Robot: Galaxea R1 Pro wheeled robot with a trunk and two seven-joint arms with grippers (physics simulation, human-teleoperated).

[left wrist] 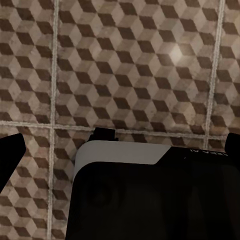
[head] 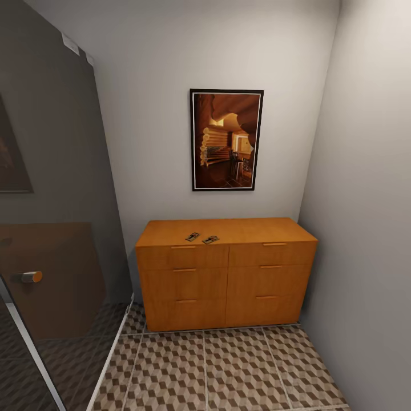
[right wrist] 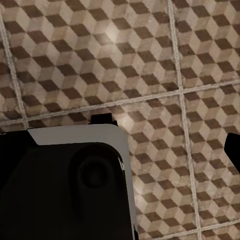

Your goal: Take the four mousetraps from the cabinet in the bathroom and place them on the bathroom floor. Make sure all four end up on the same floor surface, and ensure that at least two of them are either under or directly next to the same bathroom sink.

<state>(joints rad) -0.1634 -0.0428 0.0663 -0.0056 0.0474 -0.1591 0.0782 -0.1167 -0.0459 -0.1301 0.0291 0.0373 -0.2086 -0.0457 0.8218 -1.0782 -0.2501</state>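
Cube-pattern bathroom floor [right wrist: 150,65], pale grout lines; black-and-white robot body [right wrist: 60,185] above it.

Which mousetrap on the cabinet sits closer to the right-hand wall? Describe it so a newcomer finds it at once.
Start at the orange-brown cabinet below the framed picture. On its flat top, near the front edge left of centre, lie two small mousetraps. The one meant is the right mousetrap, nearer the cabinet's middle than its neighbour, the left mousetrap.

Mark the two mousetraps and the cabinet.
left mousetrap [head: 192,236], head view, middle of its board.
right mousetrap [head: 210,239], head view, middle of its board.
cabinet [head: 185,282], head view, left middle drawer front.
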